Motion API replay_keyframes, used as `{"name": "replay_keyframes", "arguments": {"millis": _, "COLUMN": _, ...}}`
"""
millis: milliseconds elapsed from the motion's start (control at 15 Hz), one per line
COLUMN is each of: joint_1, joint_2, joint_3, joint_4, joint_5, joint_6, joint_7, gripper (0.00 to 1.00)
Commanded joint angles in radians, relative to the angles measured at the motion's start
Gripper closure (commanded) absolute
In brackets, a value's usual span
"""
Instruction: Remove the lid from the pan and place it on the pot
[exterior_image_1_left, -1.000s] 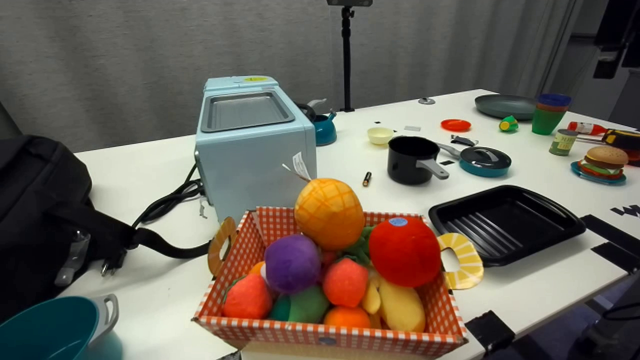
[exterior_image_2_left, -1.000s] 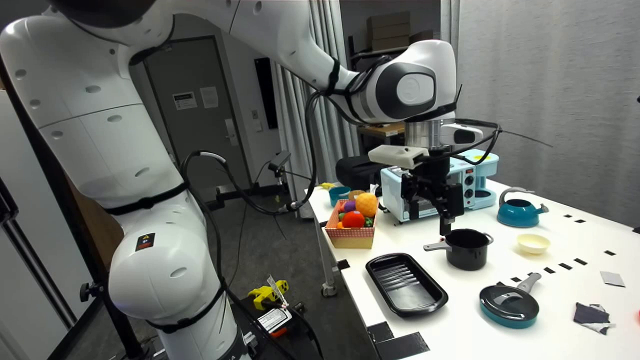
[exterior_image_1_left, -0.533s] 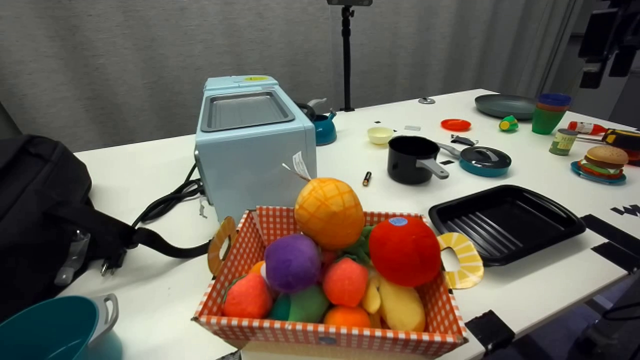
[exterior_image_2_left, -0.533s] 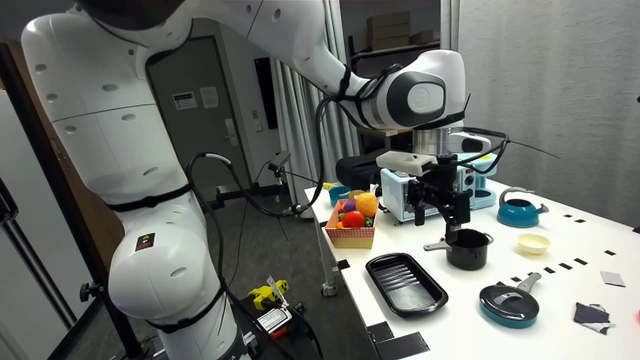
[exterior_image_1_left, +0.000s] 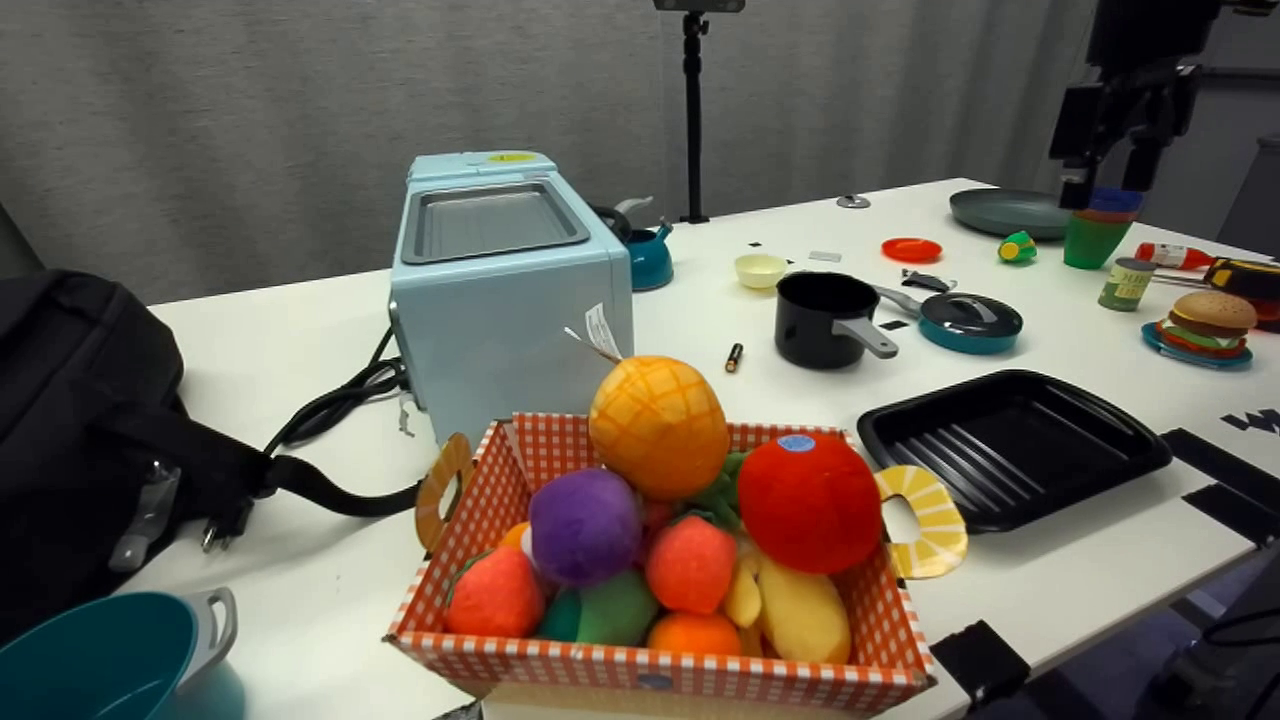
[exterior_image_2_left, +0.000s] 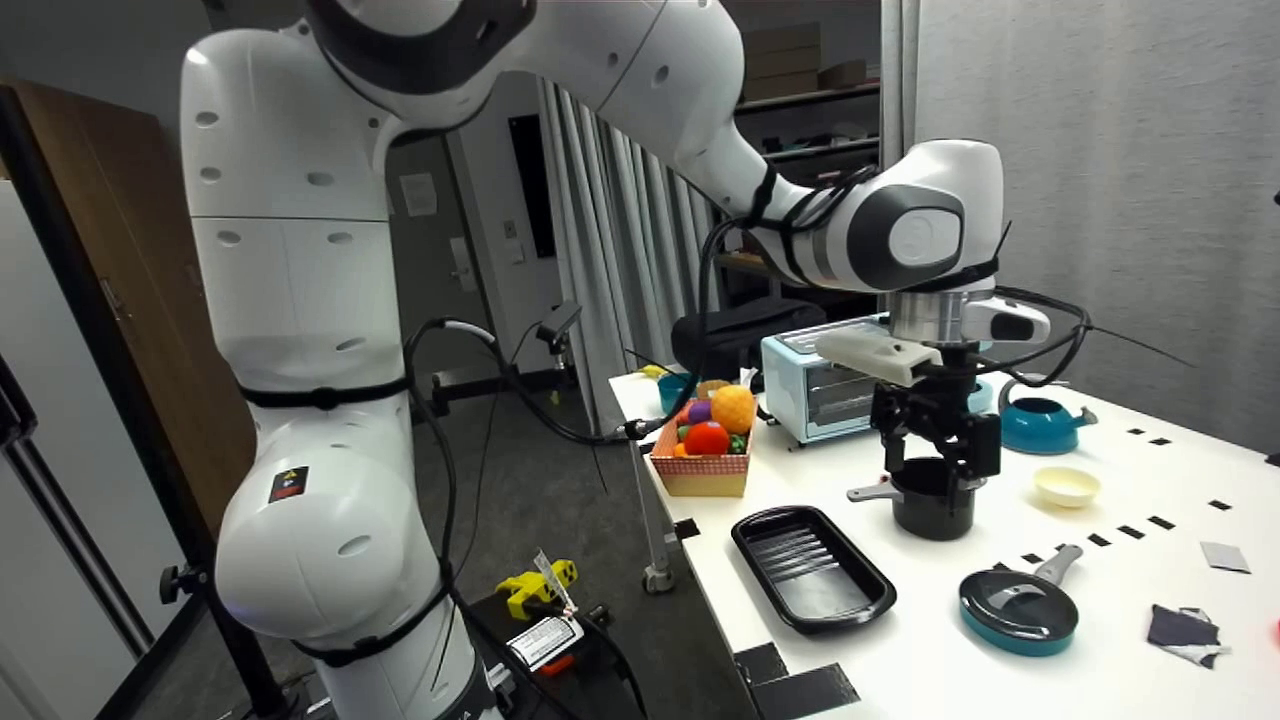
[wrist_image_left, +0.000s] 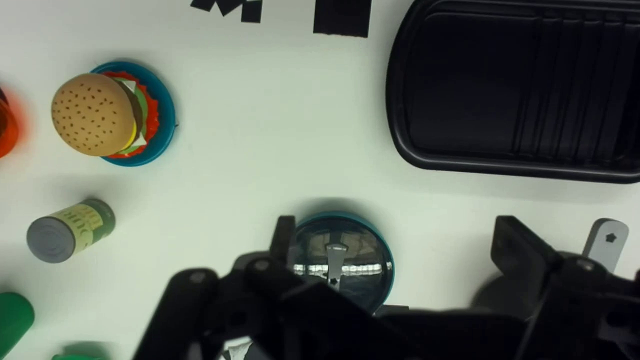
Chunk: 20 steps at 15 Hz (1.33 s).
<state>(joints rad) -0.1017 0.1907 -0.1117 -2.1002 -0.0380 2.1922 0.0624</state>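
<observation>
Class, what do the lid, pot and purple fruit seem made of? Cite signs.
Lid: glossy, probably glass or plastic; bright reflections. Pot: low sheen, perhaps coated metal or plastic; few highlights. Purple fruit: matte, likely plush fabric; soft shading, no glints.

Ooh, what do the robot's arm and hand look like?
It has a smooth, rounded white arm with round grey spots, thin black straps wrapped around it and a small black and red label. A long black cable loops off it. After a shiny silver metal collar comes the black mechanical hand, with two chunky black fingers.
</observation>
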Motion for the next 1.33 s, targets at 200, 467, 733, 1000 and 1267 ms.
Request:
{"name": "replay_keyframes", "arguments": {"millis": 200, "joint_1": -0.021, "joint_2": 0.244, "joint_3": 0.002, "joint_4": 0.193, "joint_5": 0.035, "joint_6": 0.082, "joint_7": -0.023, "gripper": 0.0}}
{"name": "replay_keyframes", "arguments": {"millis": 467, "joint_1": -0.019, "joint_2": 0.354, "joint_3": -0.003, "joint_4": 0.273, "joint_5": 0.021, "joint_6": 0.135, "joint_7": -0.004, "gripper": 0.0}}
{"name": "replay_keyframes", "arguments": {"millis": 733, "joint_1": -0.019, "joint_2": 0.438, "joint_3": -0.009, "joint_4": 0.342, "joint_5": 0.024, "joint_6": 0.165, "joint_7": 0.017, "gripper": 0.0}}
{"name": "replay_keyframes", "arguments": {"millis": 1000, "joint_1": -0.019, "joint_2": 0.5, "joint_3": -0.01, "joint_4": 0.391, "joint_5": 0.029, "joint_6": 0.171, "joint_7": 0.038, "gripper": 0.0}}
{"name": "replay_keyframes", "arguments": {"millis": 1267, "joint_1": -0.015, "joint_2": 0.545, "joint_3": -0.011, "joint_4": 0.42, "joint_5": 0.032, "joint_6": 0.173, "joint_7": 0.062, "gripper": 0.0}}
